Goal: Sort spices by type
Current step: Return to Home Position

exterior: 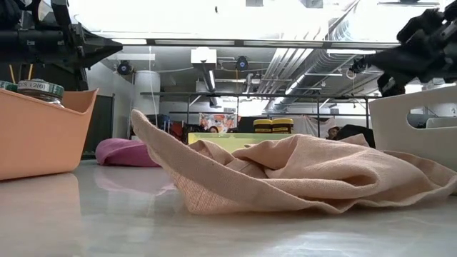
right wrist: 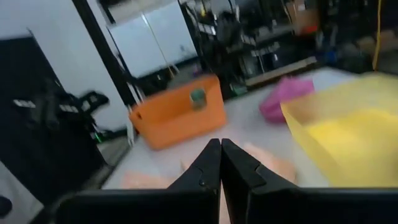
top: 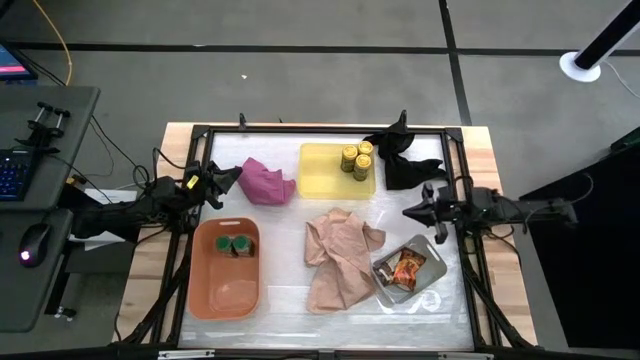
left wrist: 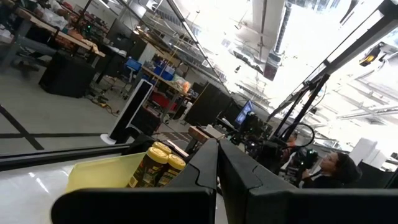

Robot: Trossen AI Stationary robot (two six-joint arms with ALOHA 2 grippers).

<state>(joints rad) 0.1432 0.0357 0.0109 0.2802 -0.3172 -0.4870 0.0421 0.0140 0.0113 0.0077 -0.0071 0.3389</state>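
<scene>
Left gripper (top: 234,176): fingers together, empty, just beside pink cloth (top: 266,182); green-lidded jars (top: 233,244) near, in orange tray (top: 196,290). Right gripper (top: 408,211): fingers together, empty; orange-red packets (top: 407,268) near, in grey tray (top: 428,283).

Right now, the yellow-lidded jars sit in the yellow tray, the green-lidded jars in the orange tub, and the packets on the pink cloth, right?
Not quite: the high view shows the packets in the grey tray, not on the pink cloth. The rest is right.

You're in a robotics lab: exposed ceiling ducts (exterior: 285,71), cluttered workbenches (left wrist: 53,31), a monitor (left wrist: 244,113), and a keyboard (top: 10,175) beside your table (top: 492,150).
</scene>
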